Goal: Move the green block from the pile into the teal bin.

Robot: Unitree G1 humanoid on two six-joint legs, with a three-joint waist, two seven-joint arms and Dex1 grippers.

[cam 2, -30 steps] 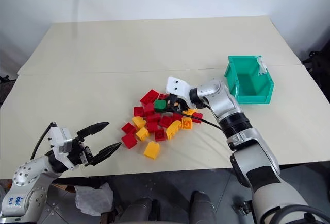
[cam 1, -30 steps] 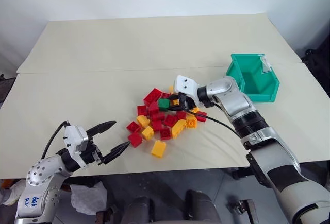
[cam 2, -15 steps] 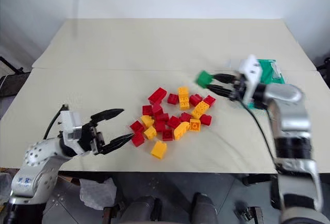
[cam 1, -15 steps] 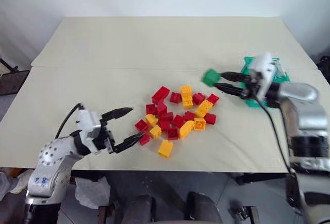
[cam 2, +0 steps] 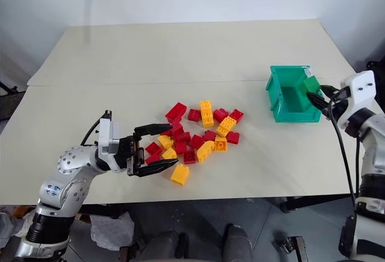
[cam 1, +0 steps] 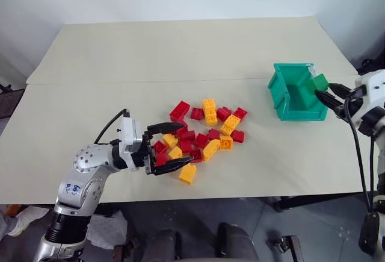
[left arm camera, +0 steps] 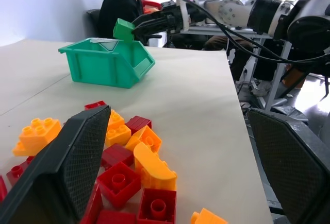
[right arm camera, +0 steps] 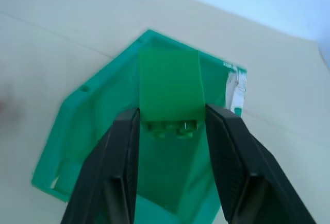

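A second ago the right gripper [cam 1: 329,96] sat low in the pile [cam 1: 202,134] with the green block [cam 1: 319,82] just caught between its fingers; now it has swung far to the right and holds the block in the air at the right-hand rim of the teal bin [cam 1: 290,106], above the bin's open top and not yet inside. The two black fingers pinch the block from either side, its studded face turned toward the wrist. The left gripper [cam 1: 168,149] has come in from the near left edge of the bench [cam 1: 180,51] and now sits at the near left side of the pile, its fingers spread wide around a few red bricks with nothing gripped. The pile itself looks much the same as before, with one yellow brick [cam 1: 187,174] lying apart on the near side. The bricks are glossy moulded plastic, red and yellow-orange, with round studs on top. The bin is smooth teal plastic with a sloped, cut-down front facing the near side and a small white label [cam 1: 310,69] on its far right rim. The bench top is matte, pale beige, with a seam running left to right. The finger pads [left arm camera: 85,154] show a fine cross-hatched texture.
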